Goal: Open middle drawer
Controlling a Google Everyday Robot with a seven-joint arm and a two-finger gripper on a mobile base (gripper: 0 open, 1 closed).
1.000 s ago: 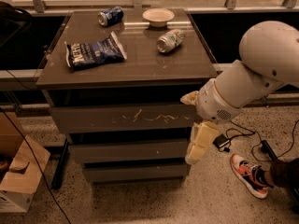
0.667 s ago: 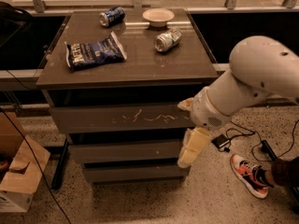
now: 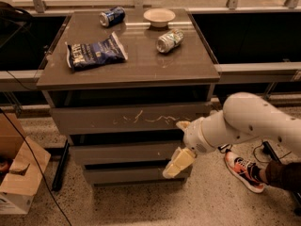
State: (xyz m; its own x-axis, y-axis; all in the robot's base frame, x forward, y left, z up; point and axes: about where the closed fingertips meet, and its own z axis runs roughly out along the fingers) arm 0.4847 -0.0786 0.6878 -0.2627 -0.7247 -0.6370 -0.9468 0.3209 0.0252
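A grey-brown cabinet (image 3: 141,65) stands with the robot's white arm (image 3: 254,119) reaching in at its front right. The middle drawer (image 3: 122,153), second front down the cabinet, sits beneath the scratched one. The gripper (image 3: 172,149) is at its right end, fingers spread. On the cabinet top lie a dark blue chip bag (image 3: 95,52) with unreadable white lettering, a bowl (image 3: 159,16) and two cans (image 3: 170,40).

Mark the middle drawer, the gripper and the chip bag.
middle drawer (image 3: 120,153), camera view, centre of its front.
gripper (image 3: 172,149), camera view, between its fingertips, in front of the drawer.
chip bag (image 3: 96,51), camera view, middle of the bag.
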